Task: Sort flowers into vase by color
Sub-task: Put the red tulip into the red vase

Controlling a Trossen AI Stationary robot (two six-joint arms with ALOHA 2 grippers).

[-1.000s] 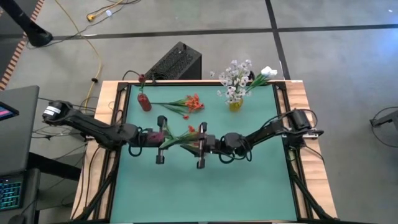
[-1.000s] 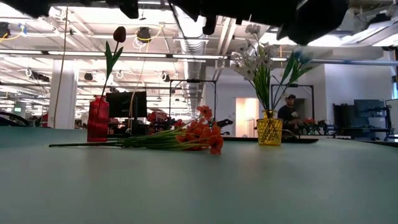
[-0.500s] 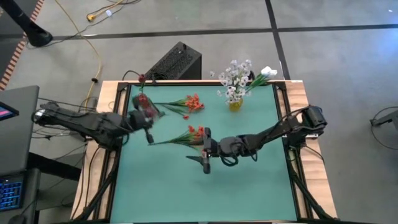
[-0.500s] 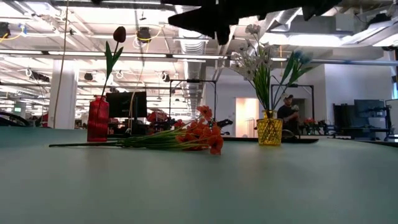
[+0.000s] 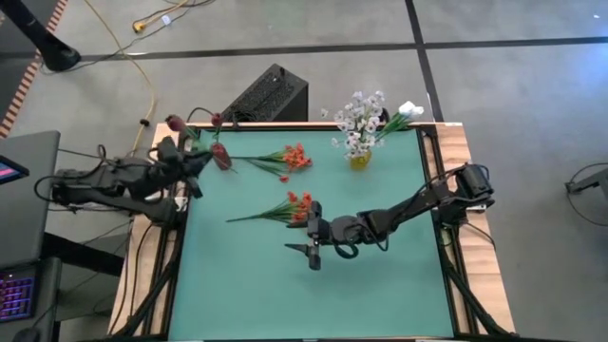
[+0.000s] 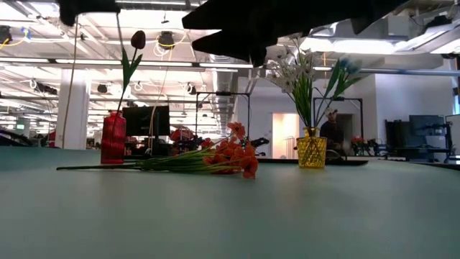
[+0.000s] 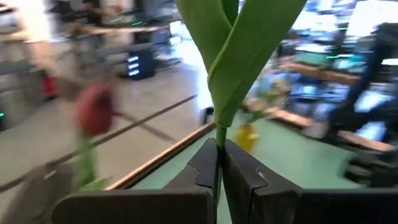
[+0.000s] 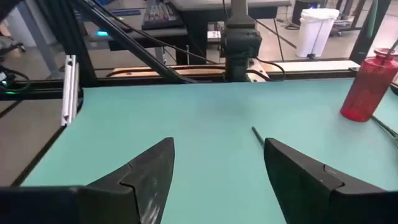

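While clamped on dark red bud (image 5: 176, 123) stem, left hand (image 5: 186, 152) up beside red vase (image 5: 220, 157), likely for insertion. Right hand (image 5: 313, 235) spread, empty, near orange flowers (image 5: 296, 203) lying on table (image 5: 380, 285).

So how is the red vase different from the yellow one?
The red vase is taller and narrower; the yellow vase is short and squat. The red vase holds a single dark red bud, while the yellow vase holds a bunch of white flowers. Both stand upright at the far edge of the table.
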